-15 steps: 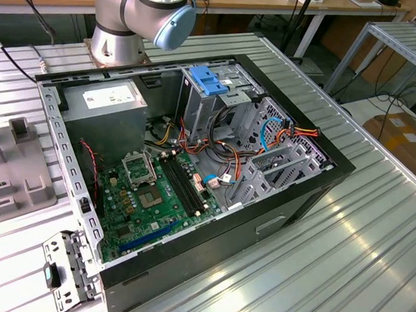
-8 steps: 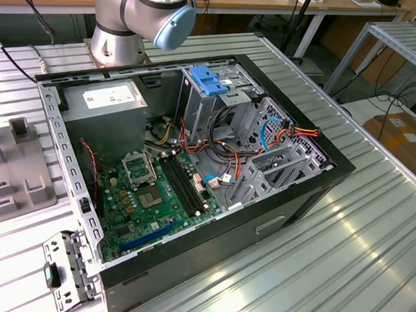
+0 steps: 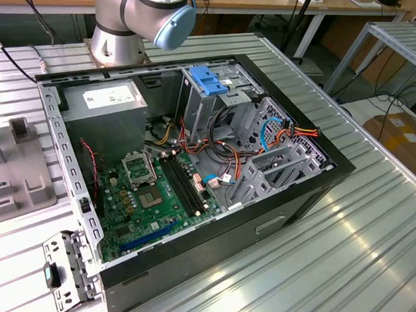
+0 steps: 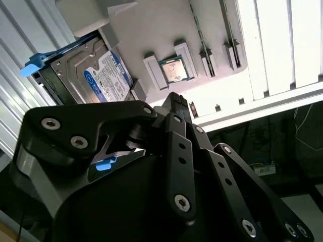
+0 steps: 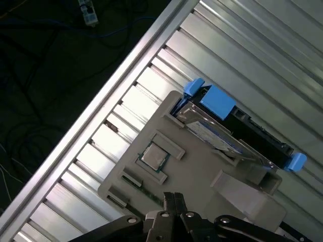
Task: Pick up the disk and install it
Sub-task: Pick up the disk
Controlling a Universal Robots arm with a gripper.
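Gripper: black linkage fingers, seen in both wrist views. The jaws are drawn together with nothing between them. It hangs over a grey holder and touches nothing.

Disk: metal drive with a white and blue label and blue carrier edges. It stands on edge in a slot at one end of the holder, leaning slightly, with blue tabs jutting out at both ends. It lies near the gripper's tips but clear of them.

Chip: small square processor seated in a recess of the same holder, beside the disk's slot and between it and the narrow slots at the other end.

Table: ribbed aluminium slats that bear the holder and the case.

Case: open black tower lying on its side at the centre of the exterior view. Inside it, the green board sits at 7 o'clock, the grey supply at 10 o'clock, the metal cage with its blue bracket at 12 o'clock, and loose cables at 3 o'clock.

Arm: silver base and blue-capped joint at 12 o'clock in the exterior view, just behind the case.
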